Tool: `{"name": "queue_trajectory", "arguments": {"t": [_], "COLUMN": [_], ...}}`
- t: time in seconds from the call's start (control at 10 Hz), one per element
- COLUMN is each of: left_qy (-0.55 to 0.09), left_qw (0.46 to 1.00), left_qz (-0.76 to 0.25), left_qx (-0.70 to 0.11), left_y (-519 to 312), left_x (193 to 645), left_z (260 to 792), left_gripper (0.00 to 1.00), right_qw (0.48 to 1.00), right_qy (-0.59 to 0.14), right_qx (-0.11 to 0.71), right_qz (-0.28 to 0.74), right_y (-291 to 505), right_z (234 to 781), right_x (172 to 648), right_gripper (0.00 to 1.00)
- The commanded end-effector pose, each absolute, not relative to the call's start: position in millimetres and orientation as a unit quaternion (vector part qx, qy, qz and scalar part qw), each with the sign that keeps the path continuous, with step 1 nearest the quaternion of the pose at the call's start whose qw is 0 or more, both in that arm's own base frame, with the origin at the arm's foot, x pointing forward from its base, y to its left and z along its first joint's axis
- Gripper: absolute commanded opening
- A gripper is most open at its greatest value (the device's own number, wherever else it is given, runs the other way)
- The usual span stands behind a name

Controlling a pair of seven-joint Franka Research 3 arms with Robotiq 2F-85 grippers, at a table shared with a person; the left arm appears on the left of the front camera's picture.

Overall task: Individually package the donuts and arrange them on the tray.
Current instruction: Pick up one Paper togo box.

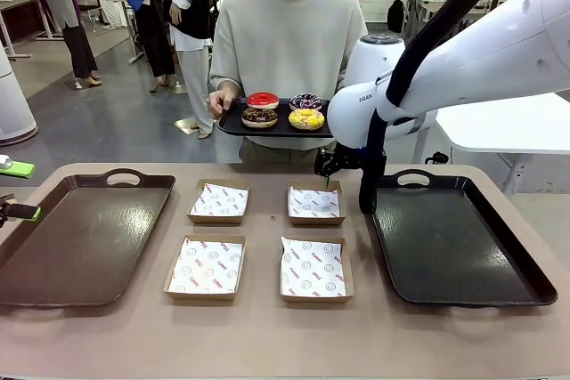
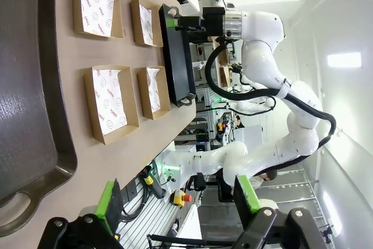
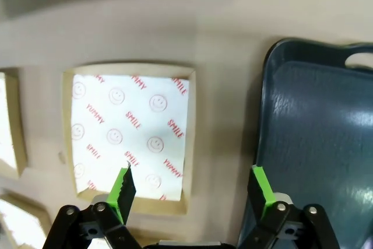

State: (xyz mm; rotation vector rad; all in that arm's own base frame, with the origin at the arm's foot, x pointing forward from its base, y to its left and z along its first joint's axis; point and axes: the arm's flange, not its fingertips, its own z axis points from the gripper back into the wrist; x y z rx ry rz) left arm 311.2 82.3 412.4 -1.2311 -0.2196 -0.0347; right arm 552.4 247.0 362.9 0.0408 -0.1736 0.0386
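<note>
Four donuts (image 1: 298,120) on held tray (image 1: 281,132)

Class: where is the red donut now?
Front view: the red donut sits far-left on the black tray the person holds beyond the table, beside the white-sprinkled chocolate donut.

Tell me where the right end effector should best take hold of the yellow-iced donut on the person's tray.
Probably from straight above, since the yellow-iced donut lies flat, icing up, on the held tray. The open right end effector could close on its outer sides, below the icing. The chocolate donut at its left and the sprinkled donut behind it sit close, so finger room looks tight.
</note>
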Motion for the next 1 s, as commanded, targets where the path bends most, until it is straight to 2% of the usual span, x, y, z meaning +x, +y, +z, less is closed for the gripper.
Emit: {"name": "queue_trajectory", "arguments": {"t": [0.0, 0.9], "left_qy": [-0.106, -0.106], "left_qw": [0.806, 0.806], "left_qz": [-0.017, -0.017], "left_qx": [-0.582, -0.582], "left_y": [83.0, 83.0], "left_x": [311.2, 311.2], "left_z": [413.5, 413.5], "left_gripper": [1.00, 1.00], "right_qw": [0.996, 0.997], "right_qy": [-0.089, -0.064], "right_qx": [0.008, 0.032], "right_qz": [0.010, 0.004], "right_y": [255.6, 249.4], "right_z": [353.1, 326.5], "right_x": [563.5, 575.0], "right_gripper": [1.00, 1.00]}}
